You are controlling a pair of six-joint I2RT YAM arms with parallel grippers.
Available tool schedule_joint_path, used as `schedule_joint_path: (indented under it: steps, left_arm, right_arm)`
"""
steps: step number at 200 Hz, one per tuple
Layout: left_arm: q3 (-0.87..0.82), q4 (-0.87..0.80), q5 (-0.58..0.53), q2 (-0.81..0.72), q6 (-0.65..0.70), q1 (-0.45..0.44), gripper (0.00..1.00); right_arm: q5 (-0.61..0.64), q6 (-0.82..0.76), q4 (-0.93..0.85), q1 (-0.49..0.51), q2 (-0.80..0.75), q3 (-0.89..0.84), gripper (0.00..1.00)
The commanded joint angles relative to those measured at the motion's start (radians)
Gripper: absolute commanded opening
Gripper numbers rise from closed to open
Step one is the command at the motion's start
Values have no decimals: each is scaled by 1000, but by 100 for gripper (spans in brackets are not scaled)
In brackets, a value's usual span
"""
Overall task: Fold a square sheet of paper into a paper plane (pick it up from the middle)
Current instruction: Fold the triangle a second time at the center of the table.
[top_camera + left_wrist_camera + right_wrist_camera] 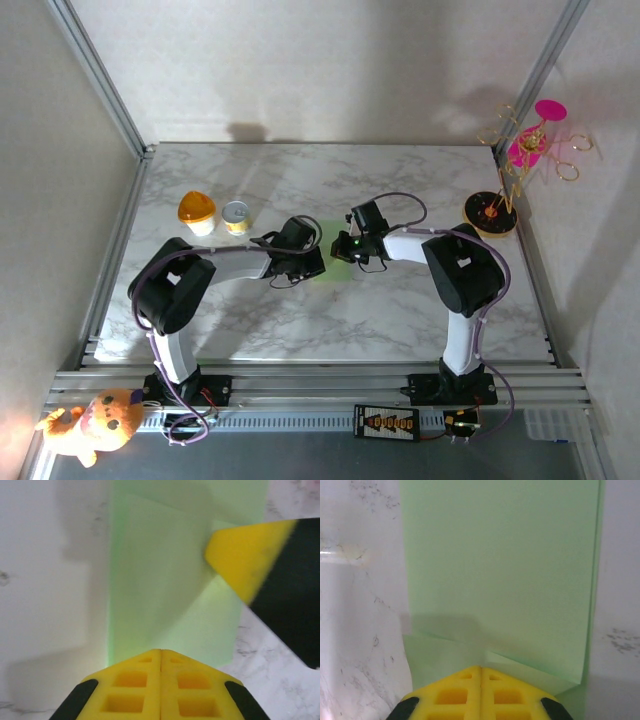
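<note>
Your square sheet of paper (165,580), thin, matte, pale green and partly folded, lies flat in the middle of the smooth marble counter (400,180). The left fingers (132,682) and right fingers (452,697) are clenched empty, with their yellow tips on its layers. If either tip slides, it may drag the light sheet and skew the crease.

Orange-lidded cup (197,212) beside yellow tin (236,217), back left; ornament stand (490,213) back right.
</note>
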Motion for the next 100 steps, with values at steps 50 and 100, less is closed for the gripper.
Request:
schedule_joint_path:
  steps: [50, 100]
  left_arm:
    - [120, -43, 8, 81, 36, -9, 10]
    - [116, -62, -9, 121, 48, -9, 6]
  right_arm:
    - [60, -7, -80, -1, 39, 9, 3]
    - [57, -9, -86, -1, 44, 11, 3]
